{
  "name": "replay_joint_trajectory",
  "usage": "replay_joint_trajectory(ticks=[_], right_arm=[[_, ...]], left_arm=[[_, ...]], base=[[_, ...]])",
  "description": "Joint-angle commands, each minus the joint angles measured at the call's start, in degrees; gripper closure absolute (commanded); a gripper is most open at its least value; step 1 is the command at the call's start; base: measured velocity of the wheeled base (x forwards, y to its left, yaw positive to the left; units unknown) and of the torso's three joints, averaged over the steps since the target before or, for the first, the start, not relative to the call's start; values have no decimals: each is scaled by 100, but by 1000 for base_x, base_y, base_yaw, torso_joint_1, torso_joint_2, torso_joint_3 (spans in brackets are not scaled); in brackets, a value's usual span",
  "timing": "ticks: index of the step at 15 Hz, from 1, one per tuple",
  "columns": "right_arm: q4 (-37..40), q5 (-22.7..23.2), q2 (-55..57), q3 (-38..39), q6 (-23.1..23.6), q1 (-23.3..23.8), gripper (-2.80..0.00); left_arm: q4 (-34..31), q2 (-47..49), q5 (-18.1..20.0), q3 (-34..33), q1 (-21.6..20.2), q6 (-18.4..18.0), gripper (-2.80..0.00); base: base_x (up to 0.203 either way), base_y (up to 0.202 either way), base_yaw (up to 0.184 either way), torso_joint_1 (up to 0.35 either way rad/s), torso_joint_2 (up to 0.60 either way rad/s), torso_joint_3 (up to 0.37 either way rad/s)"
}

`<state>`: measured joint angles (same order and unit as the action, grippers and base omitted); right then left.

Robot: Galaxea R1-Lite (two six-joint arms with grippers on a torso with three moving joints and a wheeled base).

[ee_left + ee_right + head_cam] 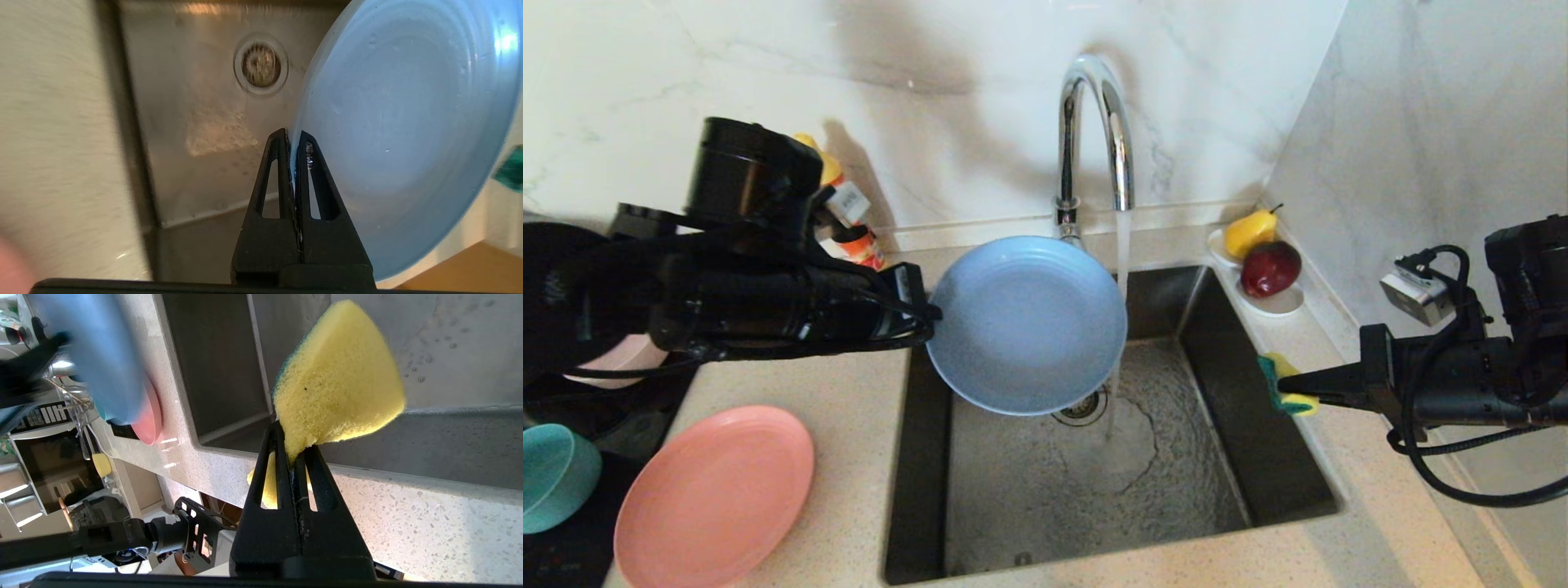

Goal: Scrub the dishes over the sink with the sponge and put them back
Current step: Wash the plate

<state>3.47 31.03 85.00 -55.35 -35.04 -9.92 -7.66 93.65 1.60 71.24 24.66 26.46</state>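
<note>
Left tool (929,314) clamped on the rim of the blue-grey plate (1027,323), held over the sink (1258,457), tilted with its hollow face up toward the head camera and its far edge near the running tap (1094,131). Right tool (1284,390) pinched shut on the yellow sponge (1286,384) above the sink's right edge, green side pointing toward the plate. Salmon-pink plate (715,494) flat on the surface (849,457) at left.
</note>
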Motion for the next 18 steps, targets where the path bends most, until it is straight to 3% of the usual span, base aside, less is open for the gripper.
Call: replay_joint_trajectory(ticks=[1, 7, 14, 16, 18], right_arm=[[-4, 18, -54, 33, -21, 8, 0], [-21, 88, -160, 163, -12, 17, 0], [-31, 88, -168, 147, -1, 17, 0], [-22, 88, -168, 138, 6, 8, 0], [-22, 97, -174, 120, 6, 8, 0]], left_arm=[[163, 538, -79, 8, 287, 51, 0], [876, 1336, -183, 182, 831, 199, 0], [901, 1911, -429, 700, 1164, 446, 0], [825, 1892, -810, 629, 1147, 418, 0], [819, 1854, -1536, 434, 1024, 189, 0]], base=[[0, 0, 0, 0, 0, 0], [0, 0, 0, 0, 0, 0], [0, 0, 0, 0, 0, 0], [0, 0, 0, 0, 0, 0], [0, 0, 0, 0, 0, 0]])
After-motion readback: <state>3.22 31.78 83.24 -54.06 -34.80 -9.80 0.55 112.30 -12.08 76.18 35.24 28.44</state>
